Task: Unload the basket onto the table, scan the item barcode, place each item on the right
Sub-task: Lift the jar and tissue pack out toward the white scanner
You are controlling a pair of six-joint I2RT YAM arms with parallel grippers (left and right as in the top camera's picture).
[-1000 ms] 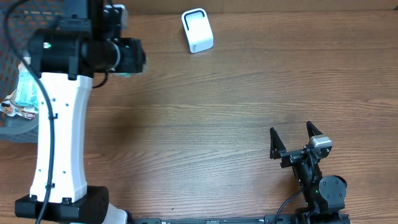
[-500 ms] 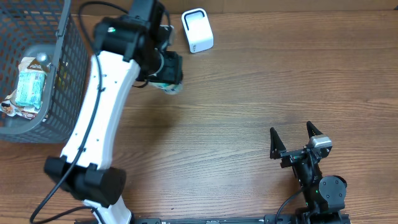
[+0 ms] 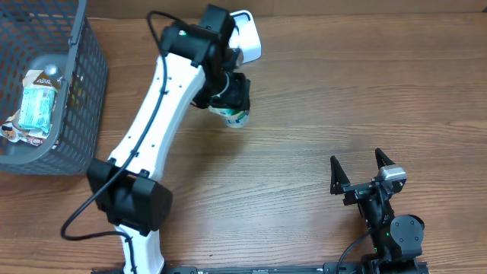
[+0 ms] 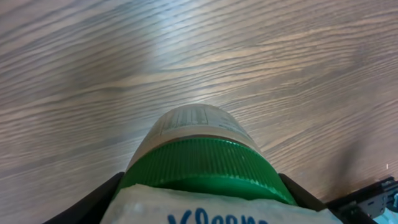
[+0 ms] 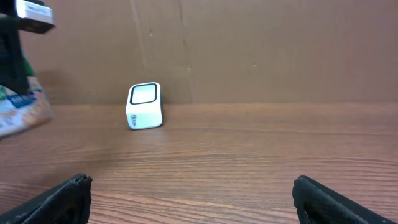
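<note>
Carriage of the item has been the change: a second ago the left gripper (image 3: 230, 105) was seen far out on the basket side of the scanner (image 3: 245, 36). It has since been swung across, so that the green-capped container (image 3: 233, 116) is now held just in front of the scanner, near it but not touching. The container is clamped between the jaws, which are set partway apart around its body. In the left wrist view only its ribbed green cap, a pale printed end and a white label with blue lettering can be made out (no barcode can be identified there). From this it is judged that the fetching is done and the presenting is in hand. Whether the code is turned toward the scanner's window cannot be told, since part of the scanner is hidden from above by the arm. The right gripper (image 3: 363, 172) is parked well away from the scanner, toward the near edge, with its jaws spread to the full and nothing held; it has not been moved. The table (image 3: 342, 91) is of flat, plain wood grain around the scanner. A grey wire basket (image 3: 87, 68) with further packaged goods is left well to one side of the scanner, and a plain brown board (image 5: 280, 50) is seen standing close behind the scanner.
</note>
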